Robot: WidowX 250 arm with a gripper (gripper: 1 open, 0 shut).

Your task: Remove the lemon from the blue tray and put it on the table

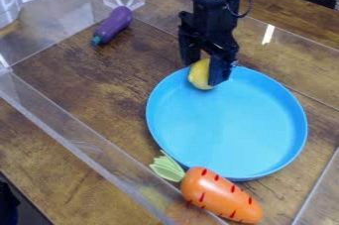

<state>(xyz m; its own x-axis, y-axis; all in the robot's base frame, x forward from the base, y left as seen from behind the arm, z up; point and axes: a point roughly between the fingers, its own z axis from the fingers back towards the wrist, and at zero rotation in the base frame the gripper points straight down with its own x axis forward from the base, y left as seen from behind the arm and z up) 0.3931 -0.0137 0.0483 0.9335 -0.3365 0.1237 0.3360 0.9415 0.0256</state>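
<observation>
The lemon [200, 75], small and yellow, lies on the far left part of the blue tray [245, 135], close to its rim. My gripper [205, 68] points straight down over it. Its black fingers [221, 67] stand open on either side of the lemon and hide the top of it. I cannot tell whether the fingers touch it. The lemon rests on the tray, not lifted. The table [93, 90] is dark wood-grain planks all around the tray.
An orange carrot [219, 193] with green leaves lies at the tray's near edge. A purple eggplant [114, 23] lies at the far left. Clear plastic walls [59, 120] fence the table along the near left and the back.
</observation>
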